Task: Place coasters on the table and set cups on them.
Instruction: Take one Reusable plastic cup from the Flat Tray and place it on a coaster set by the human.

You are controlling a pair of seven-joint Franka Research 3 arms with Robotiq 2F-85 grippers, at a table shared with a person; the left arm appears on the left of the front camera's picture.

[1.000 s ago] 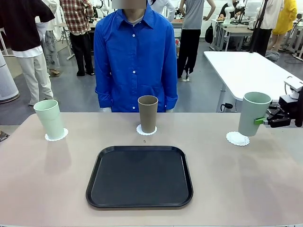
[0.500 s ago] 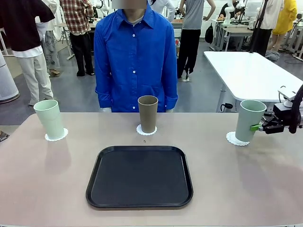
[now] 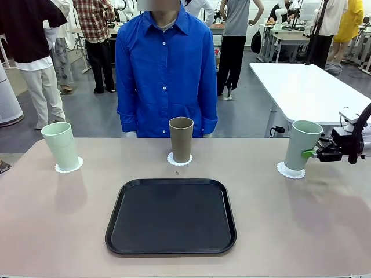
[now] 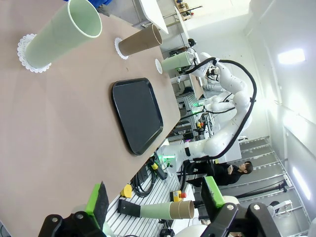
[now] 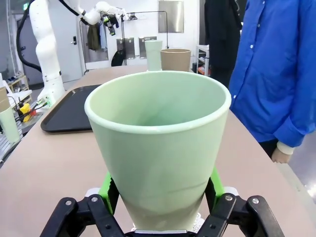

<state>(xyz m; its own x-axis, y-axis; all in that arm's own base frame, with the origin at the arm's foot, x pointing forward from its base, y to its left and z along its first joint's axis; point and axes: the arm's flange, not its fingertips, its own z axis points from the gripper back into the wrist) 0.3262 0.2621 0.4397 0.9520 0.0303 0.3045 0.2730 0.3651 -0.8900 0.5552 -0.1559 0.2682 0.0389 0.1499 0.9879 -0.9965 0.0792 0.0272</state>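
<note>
My right gripper is shut on a mint green cup, whose base meets the white lacy coaster at the table's far right; the cup leans slightly. In the right wrist view this cup sits between the green pads of my right gripper. The brown cup stands on a coaster in the far middle. Another mint cup stands on a coaster at the far left. My left gripper hangs open off the table's side, holding nothing.
A black tray lies empty in the middle of the beige table. A person in a blue shirt stands at the far edge behind the brown cup. A white table stands behind on the right.
My right gripper has carried the mint cup down and to the left, from above the right coaster to its base on it. Both other cups stayed put.
</note>
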